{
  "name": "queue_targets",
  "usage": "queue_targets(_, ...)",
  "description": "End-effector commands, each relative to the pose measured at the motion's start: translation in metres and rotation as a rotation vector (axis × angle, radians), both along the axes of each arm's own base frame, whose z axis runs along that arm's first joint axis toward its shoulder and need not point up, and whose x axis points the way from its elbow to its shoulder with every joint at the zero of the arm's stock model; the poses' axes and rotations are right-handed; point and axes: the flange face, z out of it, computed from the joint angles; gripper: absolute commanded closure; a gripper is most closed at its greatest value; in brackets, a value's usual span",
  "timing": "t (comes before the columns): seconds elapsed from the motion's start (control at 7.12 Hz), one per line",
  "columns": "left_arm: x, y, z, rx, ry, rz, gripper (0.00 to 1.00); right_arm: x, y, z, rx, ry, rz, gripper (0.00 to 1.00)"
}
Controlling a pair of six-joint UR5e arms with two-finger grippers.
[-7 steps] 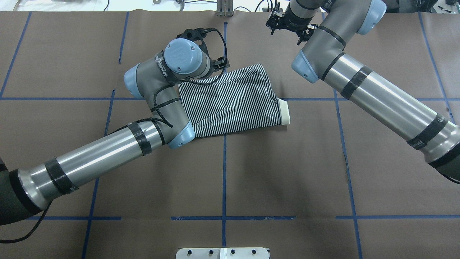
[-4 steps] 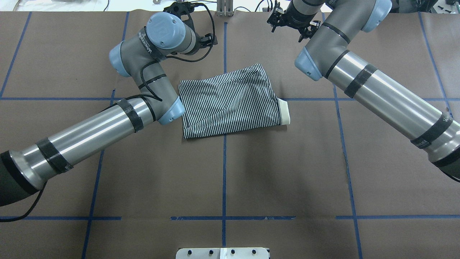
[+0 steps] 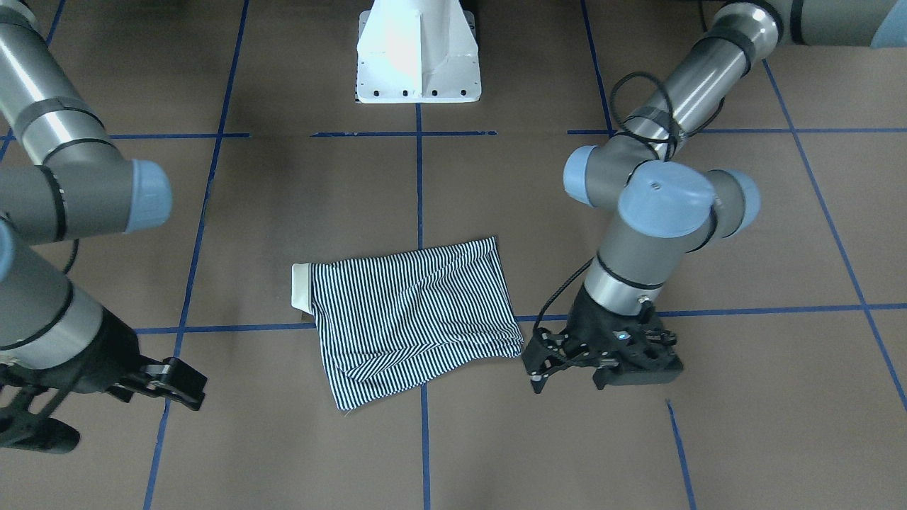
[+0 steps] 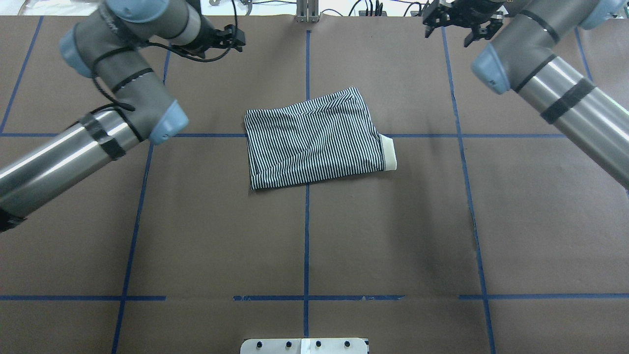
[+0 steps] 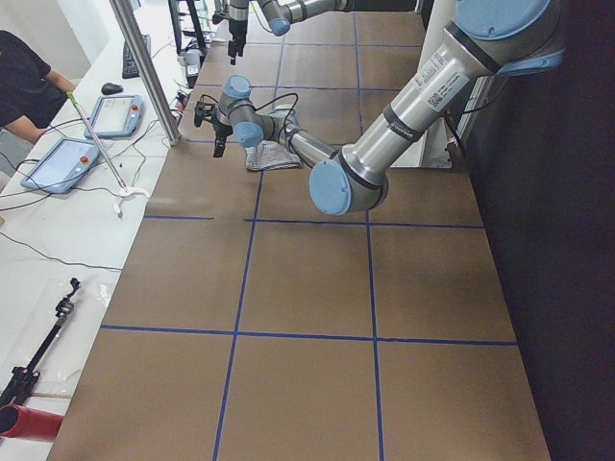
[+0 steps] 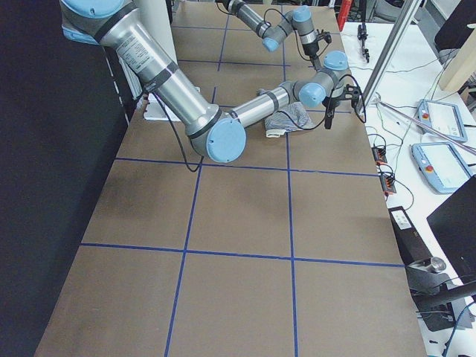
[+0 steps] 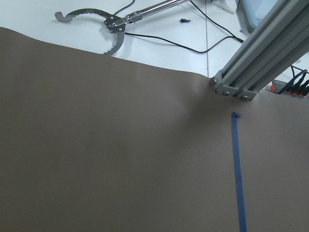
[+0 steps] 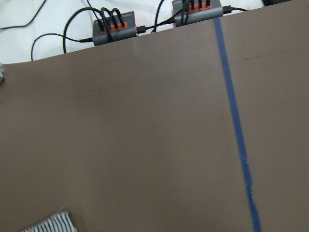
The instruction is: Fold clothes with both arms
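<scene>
The grey-silver left arm with light-blue joint caps (image 4: 73, 152) reaches in over the far left part of the brown paper-covered surface marked with blue tape lines (image 4: 393, 236). Its black two-finger left gripper (image 3: 569, 379) hangs above the surface, just beside the garment's far-left corner but apart from it, with its jaws spread and nothing between them.

In the middle lies the short-sleeved polo shirt with thin dark-navy and white stripes (image 4: 314, 140). It is folded into a compact, roughly rectangular bundle, flat on the surface where two tape lines cross. Diagonal creases run across its top layer, and the stripes slant with the folds. The plain white collar (image 4: 389, 153) sticks out as a narrow band at the bundle's right edge.

The grey-silver right arm (image 4: 565, 98) comes in from the right. Its black right gripper (image 4: 449, 24) sits at the far edge, well apart from the shirt, with jaws parted wide and empty.
</scene>
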Motion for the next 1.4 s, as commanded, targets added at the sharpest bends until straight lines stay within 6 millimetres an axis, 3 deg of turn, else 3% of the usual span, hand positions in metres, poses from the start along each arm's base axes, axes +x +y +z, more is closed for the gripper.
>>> queue_targets(0.0, -0.138, 0.03, 0.056, 0.063, -0.166, 0.08, 0.0, 0.126, 0.037, 0.085, 0.091, 0.092, -0.156, 0.0)
queue_targets(0.28, -0.236, 0.032, 0.126, 0.095, -0.264, 0.187, 0.0, 0.214, 0.079, 0.179, 0.124, 0.155, -0.298, 0.0)
queue_targets(0.42, -0.286, 0.041, 0.164, 0.127, -0.31, 0.238, 0.0, 0.249, 0.107, 0.225, 0.117, 0.135, -0.333, 0.0)
queue_targets(0.56, -0.336, 0.061, 0.21, 0.172, -0.372, 0.302, 0.0, 0.302, 0.136, 0.258, 0.086, 0.095, -0.28, 0.0)
queue_targets(0.7, -0.39, 0.079, 0.241, 0.18, -0.375, 0.335, 0.0, 0.325, 0.169, 0.286, 0.06, 0.061, -0.255, 0.0)
queue_targets(0.84, -0.412, 0.116, 0.255, 0.165, -0.316, 0.329, 0.0, 0.335, 0.2, 0.294, 0.056, 0.064, -0.236, 0.0)
queue_targets(0.98, -0.41, 0.133, 0.259, 0.174, -0.307, 0.334, 0.0, 0.346, 0.222, 0.305, 0.028, 0.068, -0.209, 0.0)
queue_targets(1.26, -0.41, 0.16, 0.312, 0.081, -0.315, 0.353, 0.0, 0.352, 0.245, 0.338, 0.002, 0.151, -0.208, 0.0)
